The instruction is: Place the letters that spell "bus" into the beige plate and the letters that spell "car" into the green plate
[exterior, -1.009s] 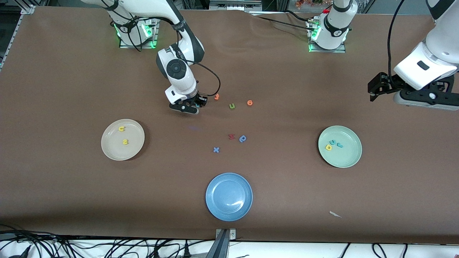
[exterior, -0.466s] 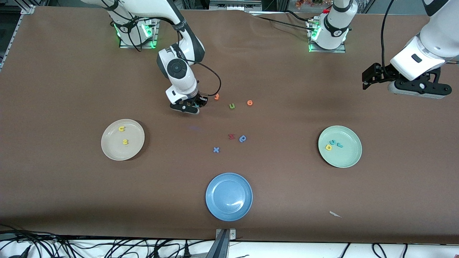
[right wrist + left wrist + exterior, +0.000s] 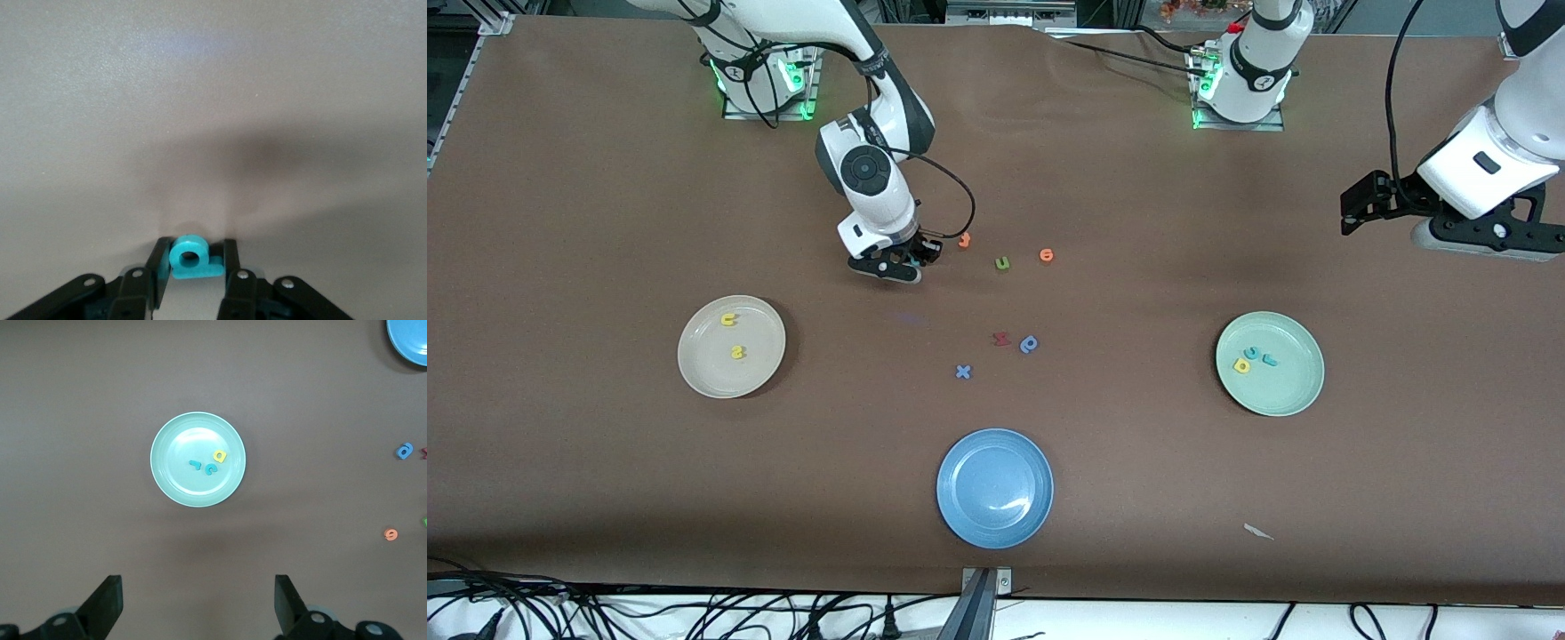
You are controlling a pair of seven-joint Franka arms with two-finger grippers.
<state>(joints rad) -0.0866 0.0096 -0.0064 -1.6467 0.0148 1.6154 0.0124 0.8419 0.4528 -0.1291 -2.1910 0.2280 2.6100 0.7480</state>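
Teal foam is what the right tool has between its two fingers: the teal "b" sits there, its ring toward one finger and its stem toward the other, so the long axis lies across the gap. In the right wrist view the fingers seem to touch both sides of the letter, low at the tabletop; I judge the grip is just made, and the letter is not lifted yet.

From this tool the beige plate lies at about 8 o'clock in the front view, nearer to the camera, and the right arm is clearly the closer one to it. So the coming move, I think, is a lift and a short carry in that direction.

The beige plate holds the yellow "u" and the yellow "s"; only the "b" is missing. The green plate already holds the yellow "a", the teal "c" and the teal "r".

The left tool waits with its fingers wide apart and holding nothing, up over the left arm's end of the tabletop.
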